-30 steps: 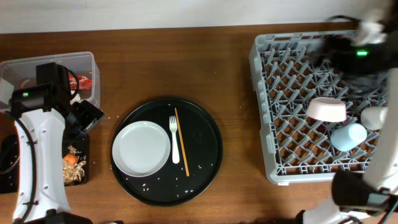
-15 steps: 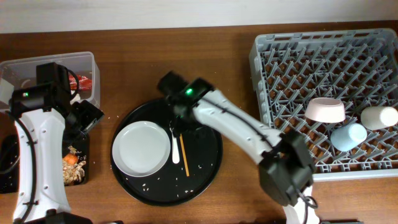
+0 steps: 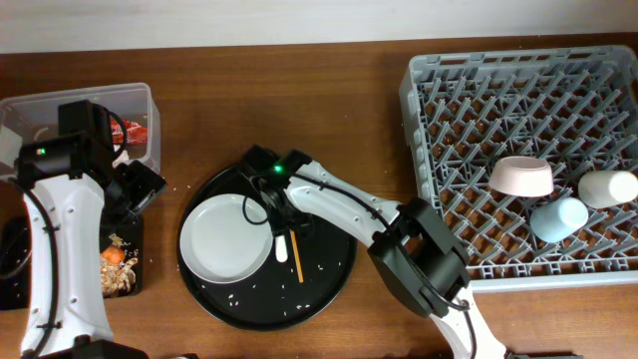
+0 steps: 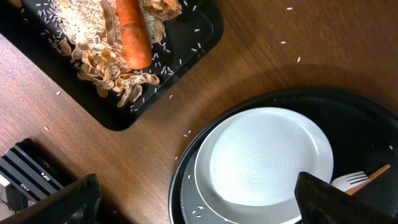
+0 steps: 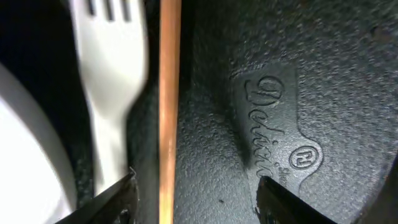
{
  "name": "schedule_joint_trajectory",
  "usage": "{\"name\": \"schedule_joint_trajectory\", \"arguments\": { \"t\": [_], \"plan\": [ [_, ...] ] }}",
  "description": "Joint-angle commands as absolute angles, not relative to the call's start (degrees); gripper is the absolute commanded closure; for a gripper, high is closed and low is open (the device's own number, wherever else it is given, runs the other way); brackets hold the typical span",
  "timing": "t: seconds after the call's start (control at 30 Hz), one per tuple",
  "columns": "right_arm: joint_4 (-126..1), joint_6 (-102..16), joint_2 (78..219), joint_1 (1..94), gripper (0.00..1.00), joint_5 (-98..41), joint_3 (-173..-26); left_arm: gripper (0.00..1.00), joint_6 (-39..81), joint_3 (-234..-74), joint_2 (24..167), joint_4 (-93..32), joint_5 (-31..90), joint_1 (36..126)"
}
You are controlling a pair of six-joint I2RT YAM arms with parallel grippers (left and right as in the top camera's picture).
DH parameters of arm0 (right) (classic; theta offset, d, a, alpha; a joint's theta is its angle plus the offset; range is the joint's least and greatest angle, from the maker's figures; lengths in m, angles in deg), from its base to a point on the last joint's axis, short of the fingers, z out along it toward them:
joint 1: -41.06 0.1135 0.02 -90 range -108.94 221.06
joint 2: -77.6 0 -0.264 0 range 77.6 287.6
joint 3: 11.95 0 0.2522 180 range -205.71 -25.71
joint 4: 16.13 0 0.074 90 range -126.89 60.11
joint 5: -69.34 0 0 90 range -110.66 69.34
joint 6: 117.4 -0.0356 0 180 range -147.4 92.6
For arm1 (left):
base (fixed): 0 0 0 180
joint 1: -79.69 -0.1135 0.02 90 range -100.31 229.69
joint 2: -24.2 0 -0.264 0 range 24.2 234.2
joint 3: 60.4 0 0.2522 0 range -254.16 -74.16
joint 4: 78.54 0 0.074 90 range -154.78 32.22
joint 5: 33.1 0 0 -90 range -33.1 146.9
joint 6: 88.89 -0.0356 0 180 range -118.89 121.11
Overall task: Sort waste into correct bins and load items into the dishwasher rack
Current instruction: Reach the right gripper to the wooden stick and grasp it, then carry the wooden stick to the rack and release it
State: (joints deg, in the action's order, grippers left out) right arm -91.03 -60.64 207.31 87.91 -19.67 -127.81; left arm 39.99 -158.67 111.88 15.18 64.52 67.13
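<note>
My right gripper [image 3: 277, 211] [image 5: 196, 202] hangs low over the round black tray [image 3: 324, 214], open. A thin orange-brown stick [image 5: 169, 112] lies between its fingers, close to the left one. The white fork [image 3: 282, 237] [image 5: 112, 93] lies just outside that finger, beside the white plate [image 3: 226, 237] [image 4: 267, 165]. My left gripper [image 3: 140, 187] [image 4: 199, 208] is open and empty between the flat black tray [image 3: 132, 231] and the round tray. The carrot [image 4: 130, 31] and the rice with brown scraps [image 4: 81, 28] lie on the flat tray. The red-and-white wrapper [image 3: 137, 130] is in the clear tub [image 3: 100, 95].
The grey rack [image 3: 478, 130] fills the right side and holds a small pale pink bowl [image 3: 522, 177], a cream cup [image 3: 608, 186] and a light-blue cup [image 3: 558, 217]. Loose rice grains dot the round tray's near half [image 3: 264, 299]. My right arm stretches from the bottom right across the tray.
My right arm swung from over the rack to the round tray, then dropped onto the fork and stick while its jaws narrowed. The left arm has not moved.
</note>
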Motion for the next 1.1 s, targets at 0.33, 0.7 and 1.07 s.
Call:
{"name": "schedule_joint_trajectory", "arguments": {
  "t": [0.33, 0.7, 1.07],
  "plan": [
    [-88.6, -62.0, 209.3, 87.9, 0.72, -20.0, -125.5, 0.01, 40.6, -158.6, 112.1, 15.3, 65.3, 66.9],
    [-98.6, -62.7, 203.8, 81.2, 0.96, -20.1, -132.7, 0.01, 40.6, -158.6, 112.1, 15.3, 65.3, 66.9],
    [-105.3, -33.9, 188.0, 46.9, 0.96, -21.0, -140.6, 0.01, 40.6, -158.6, 112.1, 15.3, 65.3, 66.9]
  ]
}}
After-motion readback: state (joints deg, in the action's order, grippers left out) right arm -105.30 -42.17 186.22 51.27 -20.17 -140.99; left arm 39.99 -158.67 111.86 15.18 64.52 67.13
